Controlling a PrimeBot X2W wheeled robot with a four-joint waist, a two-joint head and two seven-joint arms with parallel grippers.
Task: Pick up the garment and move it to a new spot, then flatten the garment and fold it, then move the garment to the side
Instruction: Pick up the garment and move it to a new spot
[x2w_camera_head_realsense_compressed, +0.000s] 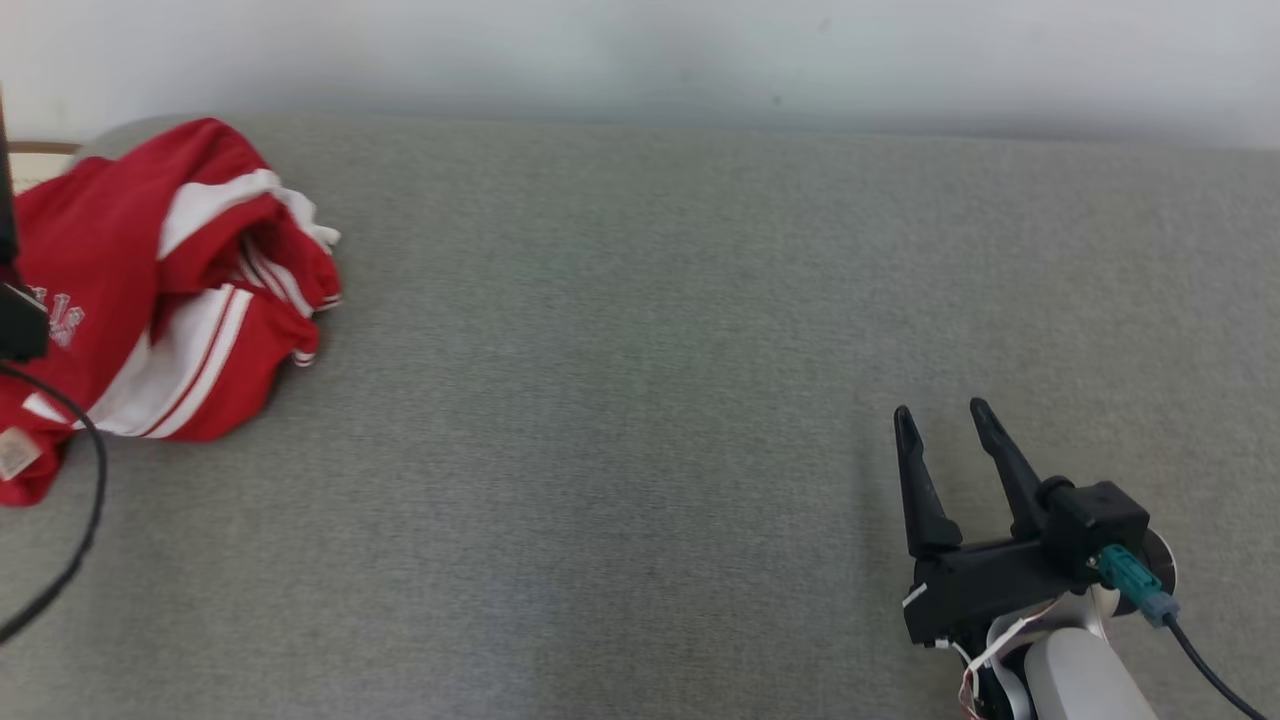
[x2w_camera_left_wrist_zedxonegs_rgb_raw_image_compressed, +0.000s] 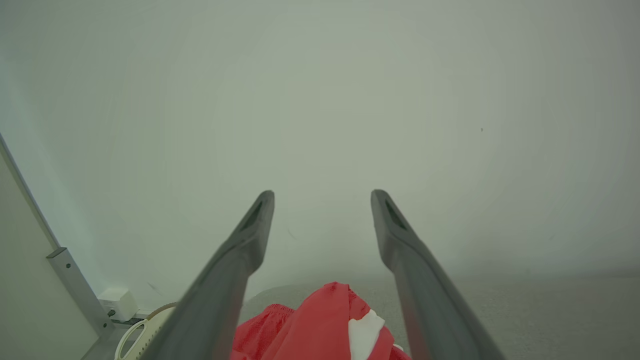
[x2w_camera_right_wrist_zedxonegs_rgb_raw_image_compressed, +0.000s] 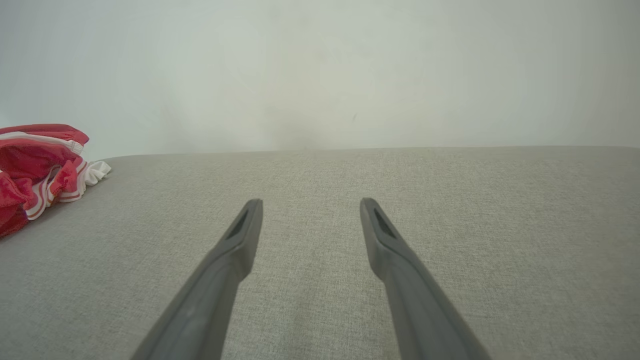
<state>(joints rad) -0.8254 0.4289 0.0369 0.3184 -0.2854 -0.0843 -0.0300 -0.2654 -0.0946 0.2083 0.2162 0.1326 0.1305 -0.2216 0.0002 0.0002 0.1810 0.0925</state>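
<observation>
The first step is in hand: the pick-up, not yet made. The garment (x2w_camera_head_realsense_compressed: 150, 300) lies crumpled at the far left corner of the bench (x2w_camera_head_realsense_compressed: 640, 400). My left claw (x2w_camera_left_wrist_zedxonegs_rgb_raw_image_compressed: 322, 200) hangs over it, fingers wide apart and holding nothing, aimed more at the wall (x2w_camera_left_wrist_zedxonegs_rgb_raw_image_compressed: 320, 75) than at the cloth. Next, I judge, I must tip it down and close on a thick fold. My right claw (x2w_camera_head_realsense_compressed: 940, 415) sits well apart from the garment over bare bench, also spread and empty.

Soft, even, hazy daylight; faint shadows; wrist views blurred near edges.
</observation>
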